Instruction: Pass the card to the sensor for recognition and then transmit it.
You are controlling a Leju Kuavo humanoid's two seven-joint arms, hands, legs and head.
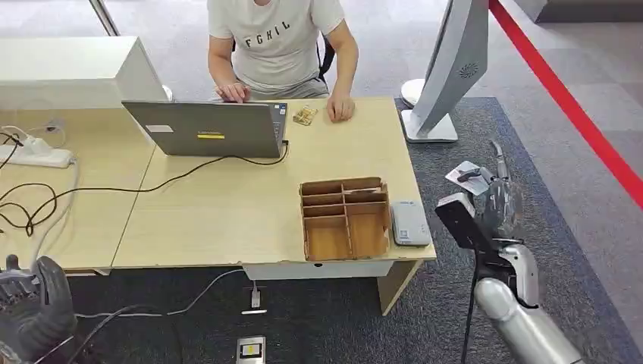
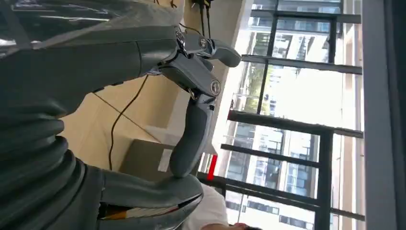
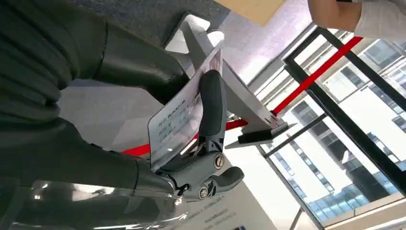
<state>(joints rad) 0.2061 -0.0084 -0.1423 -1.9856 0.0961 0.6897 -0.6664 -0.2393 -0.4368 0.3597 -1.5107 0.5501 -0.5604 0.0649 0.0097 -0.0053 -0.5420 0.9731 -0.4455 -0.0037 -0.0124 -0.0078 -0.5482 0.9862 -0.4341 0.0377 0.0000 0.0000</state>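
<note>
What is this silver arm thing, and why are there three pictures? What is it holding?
It is a robot shaped a bit like a person, with two arms and two hands. The big picture is what the robot sees from up high, looking down at a wooden table. The other two pictures come from small cameras at its wrists, so they look tipped sideways.

The right hand is lifted beside the table and holds a card between its thumb and fingers. The left hand is lifted too and holds nothing.

On the table are a laptop, a cardboard box with compartments, and next to it a small grey card sensor. A person in a white shirt sits on the far side.
</note>
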